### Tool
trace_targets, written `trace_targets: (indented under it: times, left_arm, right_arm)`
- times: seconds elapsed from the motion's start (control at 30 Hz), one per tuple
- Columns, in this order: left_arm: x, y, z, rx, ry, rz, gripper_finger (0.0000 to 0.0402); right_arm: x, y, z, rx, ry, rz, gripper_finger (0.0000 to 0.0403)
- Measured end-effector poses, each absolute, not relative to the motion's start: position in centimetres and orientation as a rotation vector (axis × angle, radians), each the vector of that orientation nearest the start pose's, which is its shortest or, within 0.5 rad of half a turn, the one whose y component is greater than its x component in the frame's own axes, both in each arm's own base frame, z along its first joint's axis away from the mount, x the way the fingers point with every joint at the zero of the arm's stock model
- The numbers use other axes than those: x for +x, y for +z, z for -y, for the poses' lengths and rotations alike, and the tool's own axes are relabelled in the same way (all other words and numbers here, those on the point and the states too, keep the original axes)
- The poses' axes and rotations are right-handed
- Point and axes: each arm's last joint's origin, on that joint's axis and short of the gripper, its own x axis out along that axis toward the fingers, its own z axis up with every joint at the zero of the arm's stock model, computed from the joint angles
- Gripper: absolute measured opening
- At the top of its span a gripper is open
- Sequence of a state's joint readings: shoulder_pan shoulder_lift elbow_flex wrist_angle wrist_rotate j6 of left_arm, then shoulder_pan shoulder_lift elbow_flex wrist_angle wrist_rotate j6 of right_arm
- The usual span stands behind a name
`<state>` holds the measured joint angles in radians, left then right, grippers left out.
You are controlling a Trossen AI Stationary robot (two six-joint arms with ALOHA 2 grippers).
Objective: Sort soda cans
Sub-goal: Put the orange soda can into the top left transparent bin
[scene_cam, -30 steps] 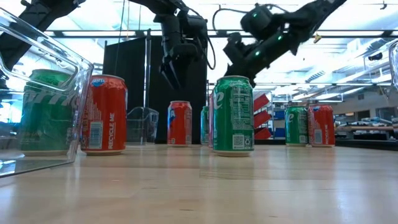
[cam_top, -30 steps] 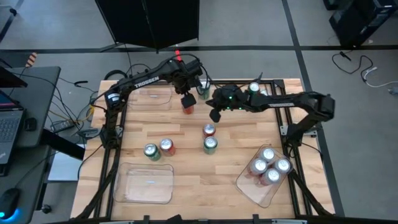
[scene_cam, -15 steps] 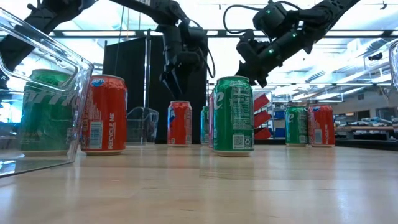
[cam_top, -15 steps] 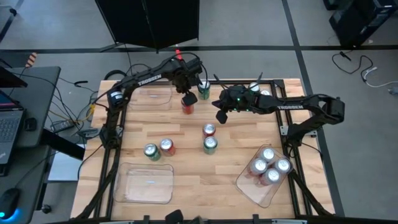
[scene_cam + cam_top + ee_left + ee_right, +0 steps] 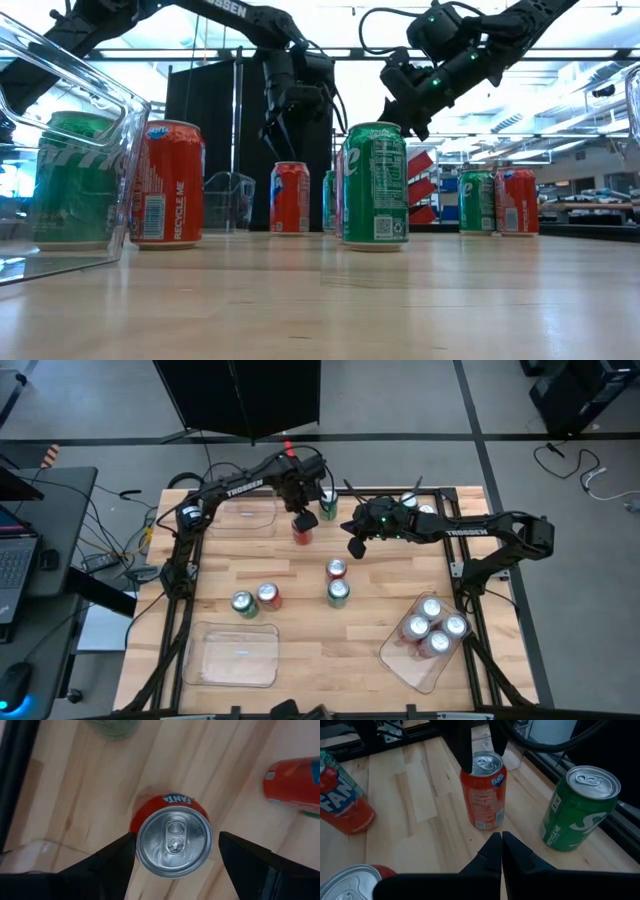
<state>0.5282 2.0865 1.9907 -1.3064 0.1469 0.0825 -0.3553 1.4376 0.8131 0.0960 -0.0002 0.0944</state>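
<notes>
Red can (image 5: 172, 837) standing upright on the far part of the table (image 5: 300, 600), just right of the far-left clear tray (image 5: 243, 517) and beside a green can (image 5: 328, 506). Sitting directly under the left gripper (image 5: 301, 520), jaws spread open on either side of its silver top, not yet closing on it; in the right wrist view the two dark fingers (image 5: 462, 747) flanking the rim (image 5: 486, 763).

Hovering just to the right, over the table: right gripper (image 5: 353, 547), jaws pressed shut and holding nothing.

Waiting nearer the middle: another red can (image 5: 336, 569) with a green can (image 5: 338, 592) just in front, and further left a green and red pair (image 5: 254, 601). Already sitting grouped in the near-right tray (image 5: 398, 660): four silver-topped cans (image 5: 432, 625). Lying empty at the near left: a third tray (image 5: 233, 653).

Looking like the grasp stage for this red can, with most sorting still ahead.

Possibly going wrong from here:
- Closing off-centre, so one finger pushing first and tipping or sliding the can.
- Gripping too high near the rim, letting the smooth wall slip during lifting.
- Brushing the green can close behind while descending or lifting.
- Crowding by the right arm nearby, risking contact between the two arms.
</notes>
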Motion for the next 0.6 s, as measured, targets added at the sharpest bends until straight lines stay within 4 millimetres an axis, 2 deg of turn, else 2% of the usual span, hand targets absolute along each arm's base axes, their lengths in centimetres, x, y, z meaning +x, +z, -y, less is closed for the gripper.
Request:
trace_targets:
  times: [0.37,0.6]
  left_arm:
    - [36.8,26.1,-21.0,-0.396,0.246,-1.357,0.0287]
    - [36.9,25.9,-21.0,-0.390,0.245,-1.357,0.0287]
  right_arm:
    - [28.4,22.3,10.5,0.194,-0.353,-0.488,0.0002]
    - [28.5,22.4,10.5,0.192,-0.353,-0.477,0.0003]
